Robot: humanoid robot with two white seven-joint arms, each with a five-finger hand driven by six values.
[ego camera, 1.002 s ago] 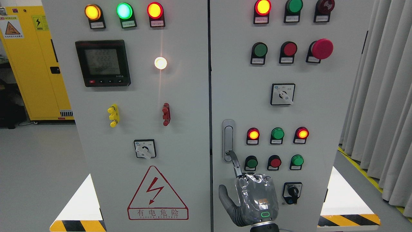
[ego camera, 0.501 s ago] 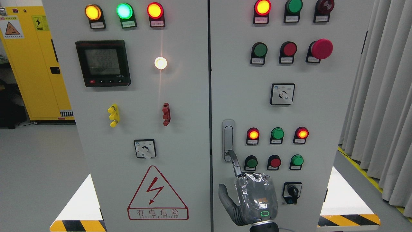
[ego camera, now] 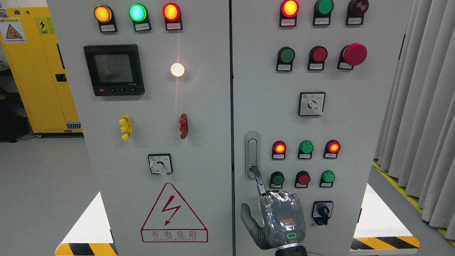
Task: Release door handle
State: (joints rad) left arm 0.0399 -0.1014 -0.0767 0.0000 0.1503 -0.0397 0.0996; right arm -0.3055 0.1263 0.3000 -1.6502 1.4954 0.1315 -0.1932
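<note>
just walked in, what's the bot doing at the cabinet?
One robot hand is up against the right-hand door of the electrical cabinet, its arm entering at the bottom edge. Its index finger is stretched out with the tip on the bottom end of the silver door handle; the thumb sticks out to the side. The handle looks flush with the door, which appears closed. The finger has not let go yet. No other arm is in view.

One robot hand (ego camera: 280, 222) rises from the bottom edge right of the middle, back toward the camera. Its index finger (ego camera: 258, 180) points straight up and to the left, the thumb (ego camera: 247, 217) spread out leftward, the other fingers curled out of sight.
</note>
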